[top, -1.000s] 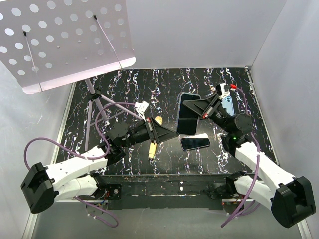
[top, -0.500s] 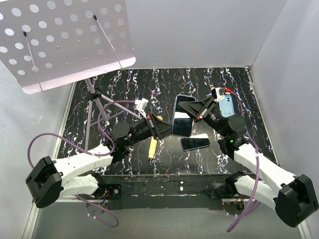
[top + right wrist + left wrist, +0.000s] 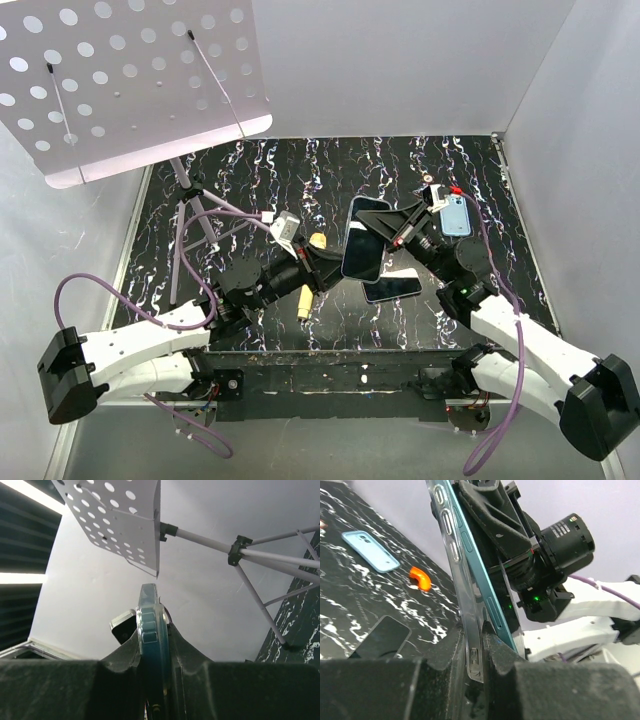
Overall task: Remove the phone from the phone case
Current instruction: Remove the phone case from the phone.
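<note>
Saw the phone [image 3: 362, 240], seated in a clear phone case [image 3: 451, 545], held up off the tabletop [image 3: 320, 165] near its middle, between the two arms. Noted its long axis running far to near in the top view, far end leaning slightly right, dark screen turned up toward the overhead camera. Saw it edge-on in both wrist views, teal rim beside the clear shell with its side-button cutouts.

Made out white print on the black cylindrical body of the right wrist, too small to read.

Found the left pincer [image 3: 336, 264] pinching the case rim at the near left edge, fingers [image 3: 500, 655] pressed together on the clear plastic. Found the right pincer [image 3: 392, 230] clamped on the opposite long edge, one finger on each face of the phone. Saw the left arm reaching in low from the near left, forearm angled toward the centre, and the right arm bent at the elbow, wrist aimed left and away.

Noted on the tabletop a second dark phone [image 3: 392, 288] just beside the held one, a light blue case [image 3: 456, 214] at the far right, and a yellow piece [image 3: 305, 300] near the left pincer. Noted a perforated music stand [image 3: 130, 80] at the far left.
</note>
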